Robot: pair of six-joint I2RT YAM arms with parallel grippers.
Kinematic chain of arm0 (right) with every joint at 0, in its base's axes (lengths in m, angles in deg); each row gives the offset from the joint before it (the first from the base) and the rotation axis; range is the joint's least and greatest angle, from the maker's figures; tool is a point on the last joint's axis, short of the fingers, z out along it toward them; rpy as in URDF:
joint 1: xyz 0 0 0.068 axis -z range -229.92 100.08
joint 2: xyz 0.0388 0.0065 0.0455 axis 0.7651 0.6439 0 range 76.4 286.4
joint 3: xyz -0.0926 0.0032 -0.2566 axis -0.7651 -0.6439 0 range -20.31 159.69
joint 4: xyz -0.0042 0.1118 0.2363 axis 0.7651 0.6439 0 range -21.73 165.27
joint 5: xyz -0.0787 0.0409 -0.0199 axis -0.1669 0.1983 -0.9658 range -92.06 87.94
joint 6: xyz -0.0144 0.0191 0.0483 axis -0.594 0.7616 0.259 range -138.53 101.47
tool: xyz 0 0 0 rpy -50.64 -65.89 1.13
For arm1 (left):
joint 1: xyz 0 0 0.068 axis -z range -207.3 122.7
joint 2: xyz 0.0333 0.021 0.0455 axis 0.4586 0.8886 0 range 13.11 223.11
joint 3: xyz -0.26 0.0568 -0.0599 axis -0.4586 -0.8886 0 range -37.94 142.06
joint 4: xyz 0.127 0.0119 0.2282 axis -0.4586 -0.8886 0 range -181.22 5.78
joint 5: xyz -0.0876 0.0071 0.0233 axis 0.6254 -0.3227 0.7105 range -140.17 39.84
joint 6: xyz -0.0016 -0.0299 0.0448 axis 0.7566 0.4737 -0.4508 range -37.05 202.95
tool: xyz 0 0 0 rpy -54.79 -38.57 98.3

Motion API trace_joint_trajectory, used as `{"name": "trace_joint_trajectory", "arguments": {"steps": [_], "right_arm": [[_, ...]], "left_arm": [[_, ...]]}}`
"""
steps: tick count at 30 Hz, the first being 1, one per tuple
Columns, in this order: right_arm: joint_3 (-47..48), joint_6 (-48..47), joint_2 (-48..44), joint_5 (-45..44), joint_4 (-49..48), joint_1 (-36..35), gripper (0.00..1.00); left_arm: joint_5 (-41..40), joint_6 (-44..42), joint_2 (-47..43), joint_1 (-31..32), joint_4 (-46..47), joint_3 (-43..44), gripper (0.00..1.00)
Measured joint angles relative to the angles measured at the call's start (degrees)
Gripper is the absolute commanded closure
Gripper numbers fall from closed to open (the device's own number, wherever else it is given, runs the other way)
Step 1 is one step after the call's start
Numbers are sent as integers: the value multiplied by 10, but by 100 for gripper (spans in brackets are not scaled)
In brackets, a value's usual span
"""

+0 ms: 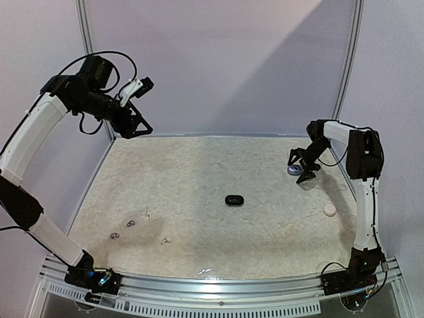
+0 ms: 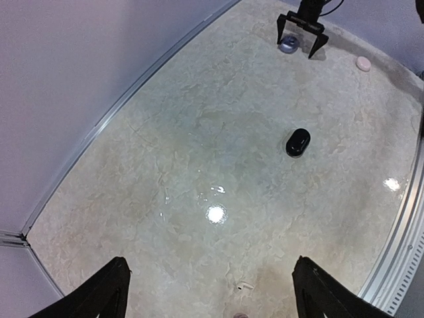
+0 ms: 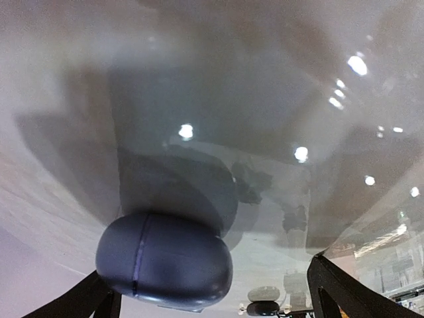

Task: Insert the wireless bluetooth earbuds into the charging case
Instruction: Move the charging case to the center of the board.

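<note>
Top external view: the left claw (image 1: pixel 137 126) hangs high above the far-left corner of the tabletop (image 1: pixel 199 165), its jaws spread apart and nothing between them. The right claw (image 1: pixel 301 165) is down low near the far-right corner, also spread wide, standing over a grey charging case (image 1: pixel 291 170). A black charging case (image 1: pixel 234 199) lies closed about the middle of the tabletop. A pale charging case (image 1: pixel 329 209) sits by the right edge, well apart from the others. The earbuds (image 1: pixel 130 223) lie loose as small specks toward the near-left corner, spread out from one another and far from every case; their colours are too small to tell for sure.

Left wrist view: the left claw (image 2: pixel 212 295) looks down over the tabletop with both fingers (image 2: pixel 99 295) clear of everything. One white earbud shows just between them, far below.

Right wrist view: the grey charging case (image 3: pixel 164 262) lies closed, its seam visible, between the fingers (image 3: pixel 351 291) of the right claw (image 3: pixel 212 298). It sits closer to one finger than the other; whether it touches that finger I cannot tell. The jaws are not clenched on it.
</note>
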Motion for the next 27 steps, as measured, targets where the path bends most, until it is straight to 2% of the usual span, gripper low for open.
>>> {"name": "trace_joint_trajectory", "arguments": {"steps": [9,15,20,27], "right_arm": [[-25,-37,-1,-13,77,-1,1],[-109,-67,-48,-13,57,-1,1],[-116,-100,-55,-22,56,-6,1],[-69,-185,-64,-137,56,-18,1]], "left_arm": [[5,-2,0,-2,-3,1,13],[12,-2,0,-3,-5,5,13],[18,-2,0,-3,-5,5,13],[24,-2,0,-3,-5,5,13]]}}
